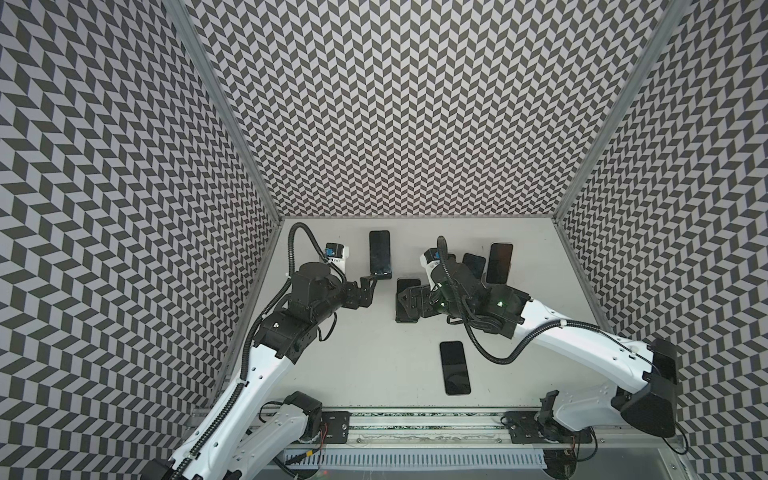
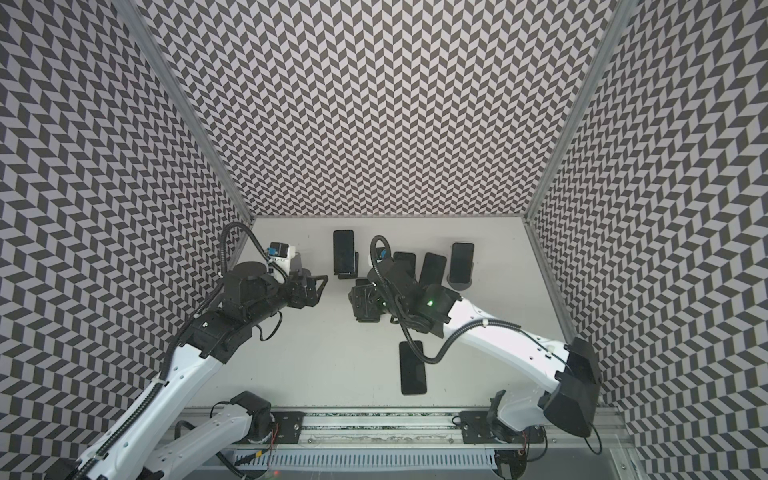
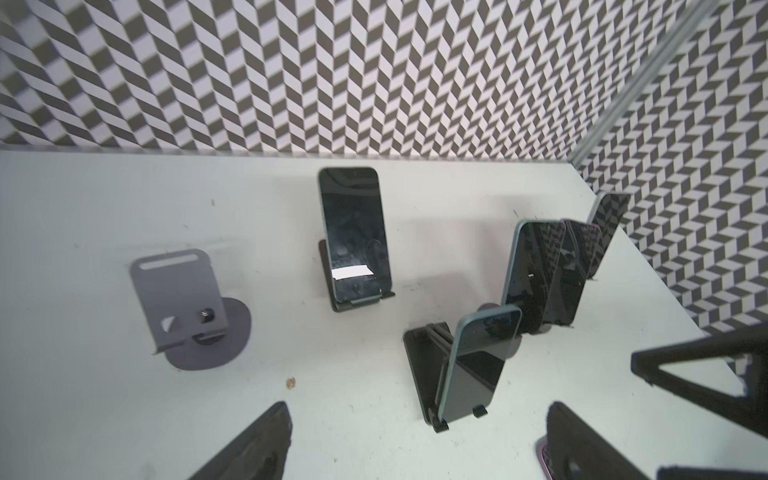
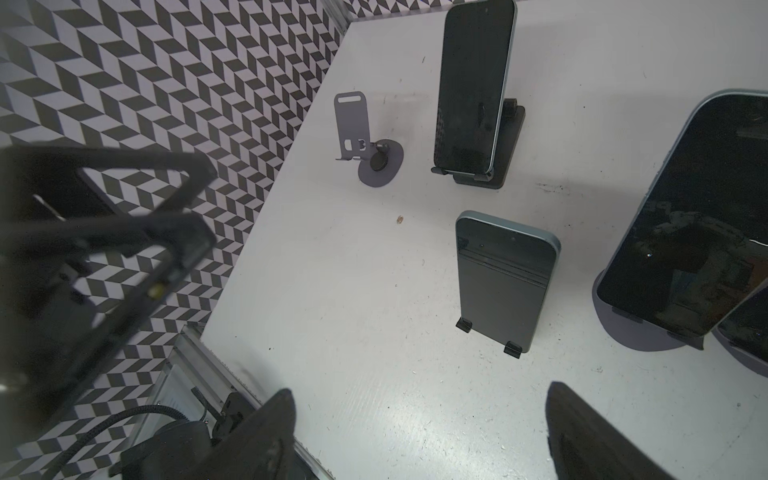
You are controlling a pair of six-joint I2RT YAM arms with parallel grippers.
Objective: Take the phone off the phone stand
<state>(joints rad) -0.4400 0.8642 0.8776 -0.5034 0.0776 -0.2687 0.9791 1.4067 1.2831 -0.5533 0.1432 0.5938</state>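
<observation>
Now the right tool (image 4: 420, 390) is wide and empty, maybe just above the phone (image 4: 505, 282) leaning on its black stand (image 4: 464, 325). Go down, pinch its 2 long sides, lift straight up.

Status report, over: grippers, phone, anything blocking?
Open and empty: left gripper, right gripper. Ahead of right gripper, blue-grey phone seated on black stand. Nothing between; neighbouring phone on round stand close beside.

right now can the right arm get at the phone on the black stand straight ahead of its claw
Likely yes: in the right wrist view the right claw is open and aimed at the phone on its black stand, with only bare table between them.
</observation>
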